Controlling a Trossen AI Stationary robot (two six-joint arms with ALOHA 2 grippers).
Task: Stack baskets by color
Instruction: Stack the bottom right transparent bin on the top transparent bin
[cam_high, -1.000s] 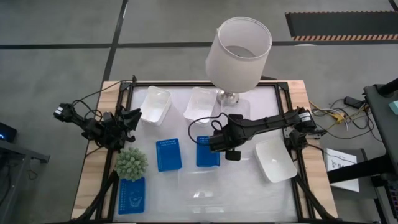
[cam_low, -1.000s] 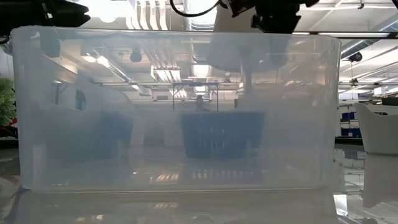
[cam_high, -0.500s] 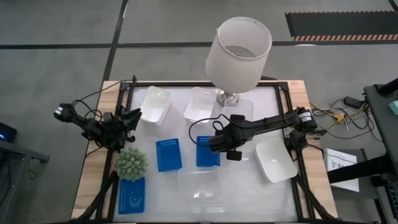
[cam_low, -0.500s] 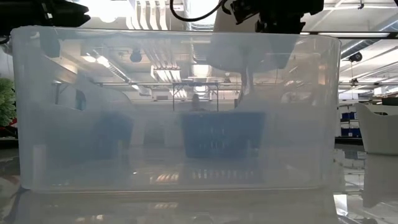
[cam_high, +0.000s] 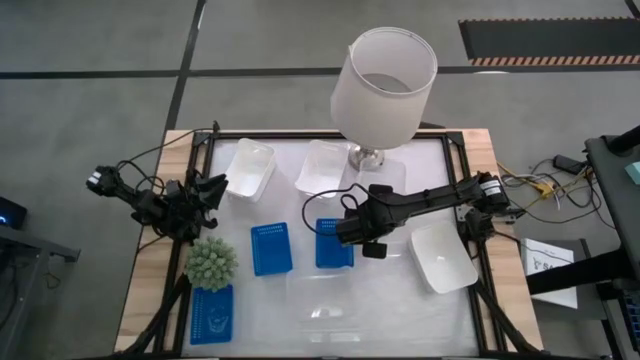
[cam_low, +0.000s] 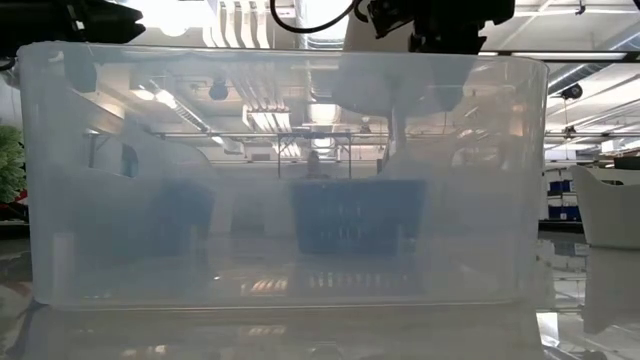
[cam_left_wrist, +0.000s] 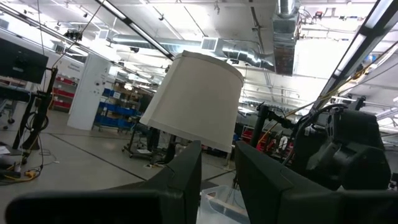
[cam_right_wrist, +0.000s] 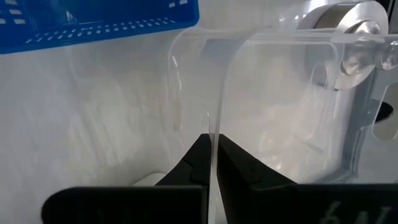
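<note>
My right gripper (cam_high: 358, 232) stands over the table's middle, pointing steeply down, shut on a clear basket (cam_right_wrist: 273, 106). That basket lies between a blue basket (cam_high: 333, 243) and the lamp's base (cam_right_wrist: 348, 25). Two more blue baskets (cam_high: 271, 248) (cam_high: 212, 313), three white ones (cam_high: 250, 168) (cam_high: 325, 165) (cam_high: 443, 255) and another clear one (cam_high: 325, 300) sit flat on the table. My left gripper (cam_left_wrist: 217, 180) waits at the table's left edge, tipped up, open with nothing between its fingers. My right gripper pinches the thin upper edge of the clear basket's side wall (cam_right_wrist: 214, 127), one finger (cam_right_wrist: 193, 158) on each face of the wall. The fingers come from above, slanting down. Whether the basket is lifted clear of the table, I cannot tell.
A tall lamp with a white shade (cam_high: 385, 85) stands at the far middle. A spiky green ball plant (cam_high: 211, 262) sits at the near left. In the low view the near clear basket (cam_low: 285, 175) fills the picture, with blue baskets showing dimly through it.
</note>
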